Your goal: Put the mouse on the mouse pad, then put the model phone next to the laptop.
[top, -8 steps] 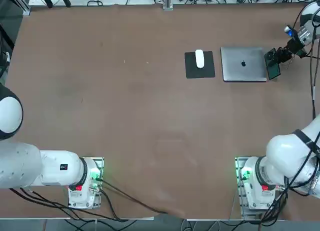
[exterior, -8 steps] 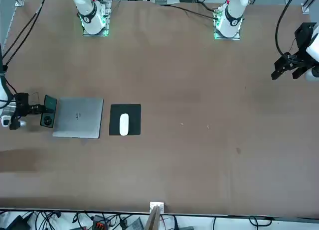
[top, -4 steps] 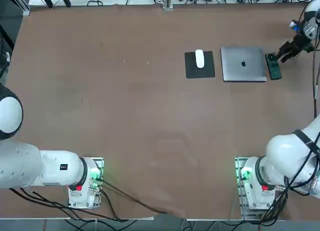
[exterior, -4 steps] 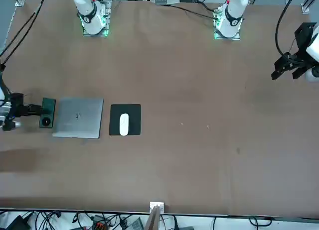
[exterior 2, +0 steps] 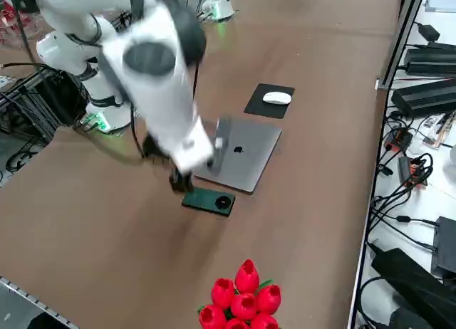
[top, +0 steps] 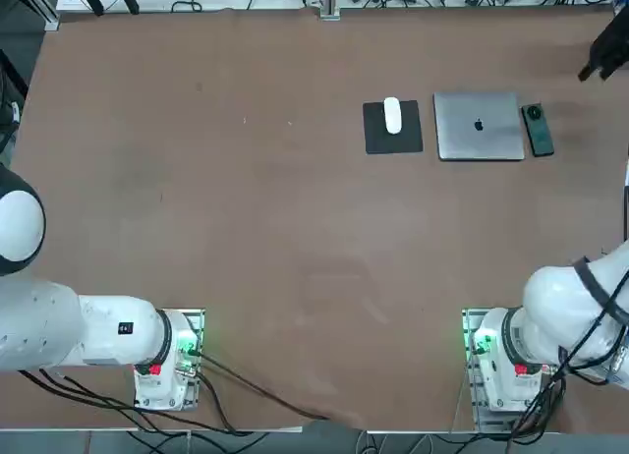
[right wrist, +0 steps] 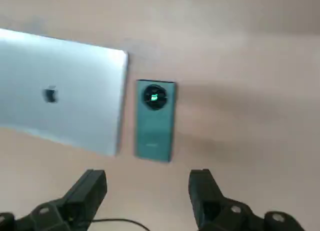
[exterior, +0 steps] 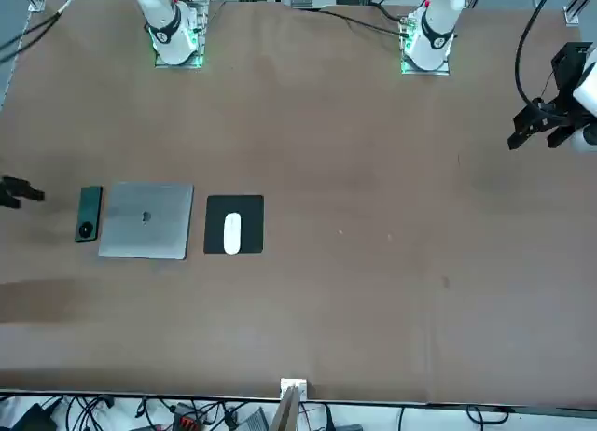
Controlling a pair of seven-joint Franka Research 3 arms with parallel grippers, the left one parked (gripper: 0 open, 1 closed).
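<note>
The phone point(top: 538, 130) lies flat on the worktop point(top: 295, 228), just beside the closed laptop point(top: 479, 126), on the side away from the mouse pad point(top: 377, 134). Its long axis runs almost parallel to the laptop's near short side, tipped slightly off it in the overhead view. The end with the round camera ring (dark, and facing up) points toward the far side of the worktop, away from the arms' bases; the plain end points back toward them. A narrow gap shows between phone and laptop, so the two are apart.

The mouse point(top: 392, 115) rests on the pad, its long axis also running from the near side to the far side, close to the pad's far edge.

The right tool point(right wrist: 147, 201) is wide open, its two fingers well apart with nothing between them. It hangs above the worktop, off to the phone's outer side, touching neither phone nor laptop.
</note>
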